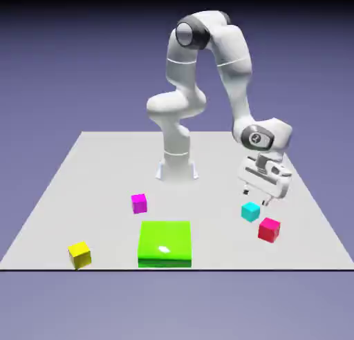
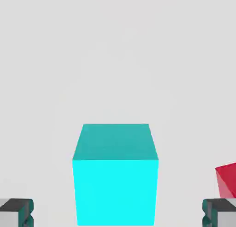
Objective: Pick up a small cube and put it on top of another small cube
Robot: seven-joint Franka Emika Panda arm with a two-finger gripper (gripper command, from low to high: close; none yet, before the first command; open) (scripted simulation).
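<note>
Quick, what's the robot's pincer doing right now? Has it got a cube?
Pincer: open, holding nothing; the cyan cube shows between its spread tips, with gaps on both sides.

Five blocks on pale tabletop (image 1: 104, 166)

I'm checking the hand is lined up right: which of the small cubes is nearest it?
The cyan cube, just below the open hand; the red, magenta and yellow cubes lie farther off.
</note>
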